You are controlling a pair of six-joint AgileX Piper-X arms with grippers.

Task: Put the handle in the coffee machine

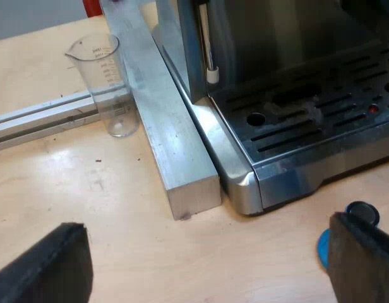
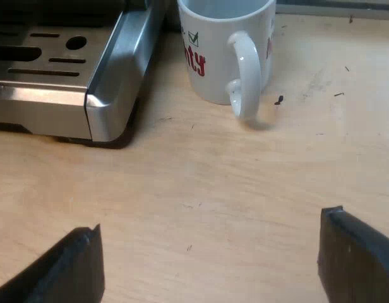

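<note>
While the left hand and the right hand hover over the tabletop, fingers spread wide around nothing, the espresso machine stands just ahead of both, a measuring glass near one front corner, a white mug just beside the other.

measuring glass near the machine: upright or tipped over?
Upright. The measuring glass stands on its base on the table, rim up, beside the metal bar along the espresso machine. It looks empty.
</note>
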